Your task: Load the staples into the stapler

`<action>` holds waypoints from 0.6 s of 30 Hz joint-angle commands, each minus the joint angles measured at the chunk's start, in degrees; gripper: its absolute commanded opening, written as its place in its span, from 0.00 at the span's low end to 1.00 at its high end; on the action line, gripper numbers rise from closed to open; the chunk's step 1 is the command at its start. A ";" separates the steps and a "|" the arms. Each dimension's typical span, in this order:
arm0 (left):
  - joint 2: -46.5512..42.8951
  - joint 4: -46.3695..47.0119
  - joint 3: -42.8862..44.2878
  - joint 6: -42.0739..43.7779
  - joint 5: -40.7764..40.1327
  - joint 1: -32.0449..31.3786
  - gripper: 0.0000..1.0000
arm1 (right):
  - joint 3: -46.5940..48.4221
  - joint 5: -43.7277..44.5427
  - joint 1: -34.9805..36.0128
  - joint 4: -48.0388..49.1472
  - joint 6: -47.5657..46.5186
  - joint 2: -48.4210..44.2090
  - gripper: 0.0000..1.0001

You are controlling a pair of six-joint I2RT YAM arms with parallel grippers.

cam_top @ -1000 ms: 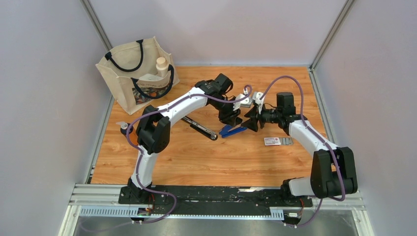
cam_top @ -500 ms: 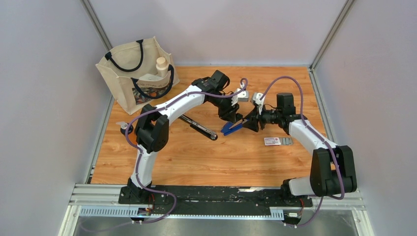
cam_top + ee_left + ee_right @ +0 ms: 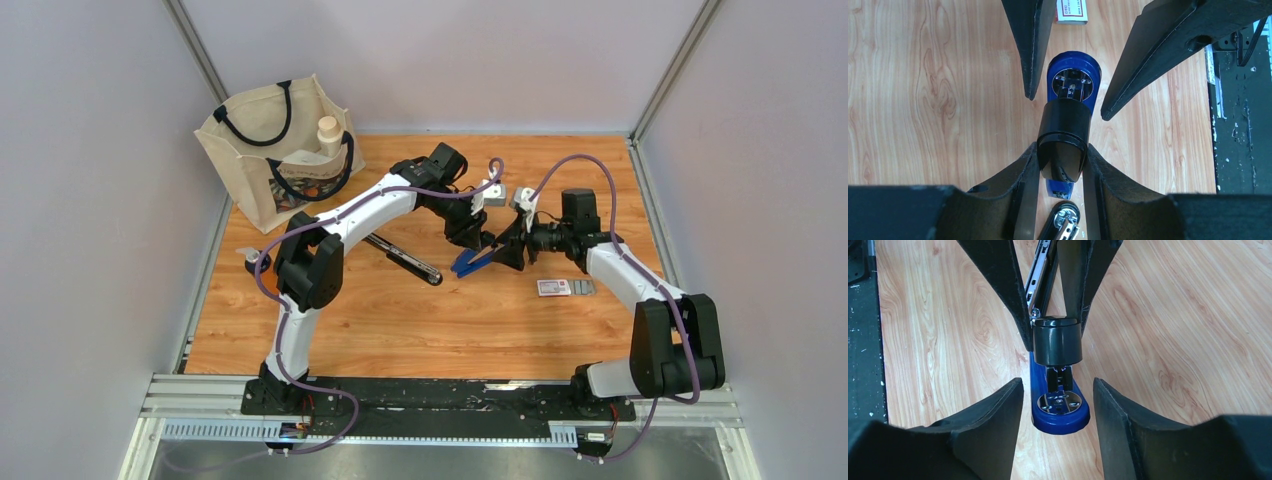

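Stapler [image 3: 1073, 60]: I read glossy blue base, black cap on top, bright chrome plate at nose. Staples [image 3: 553, 288]: white box, red print, grey strip alongside. Table [image 3: 400, 320]: warm orange-brown wood grain, wavy darker streaks. Left gripper [image 3: 1062, 150] matte black; right gripper [image 3: 1058, 382] same. Arms [image 3: 360, 215]: white shells, black joints. Cables [image 3: 590, 160] purple (clearest for me from overhead view). Tote bag [image 3: 262, 165]: cream cloth, black handles, multicoloured print on side. Walls [image 3: 450, 60] pale lilac-grey.

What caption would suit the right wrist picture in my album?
Left gripper grips the black top of the stapler; the open right gripper straddles its blue base.
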 commanded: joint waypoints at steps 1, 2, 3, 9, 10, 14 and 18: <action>-4.16 1.82 1.41 -0.72 4.32 -0.16 0.00 | 1.59 -1.75 0.05 3.29 2.01 0.23 0.57; -4.08 1.73 1.41 -0.63 4.41 -0.16 0.00 | 1.51 -1.74 0.05 3.55 2.28 0.23 0.57; -3.99 1.65 1.41 -0.54 4.41 -0.16 0.00 | 1.51 -1.48 0.31 3.64 2.37 0.15 0.57; -3.72 1.47 1.32 -0.45 4.32 -0.34 0.00 | 1.42 -0.51 1.37 4.08 2.45 1.02 0.49; -3.64 1.47 1.41 -0.72 4.50 -0.34 0.00 | 1.42 -0.43 1.55 3.99 2.45 1.20 0.45; -3.72 2.34 1.85 -2.47 5.20 -0.25 0.00 | 2.12 0.36 1.81 2.33 0.88 2.25 0.24; -3.90 3.40 2.64 -4.14 5.03 0.19 0.00 | 2.74 1.76 1.55 -1.27 -1.76 2.08 0.11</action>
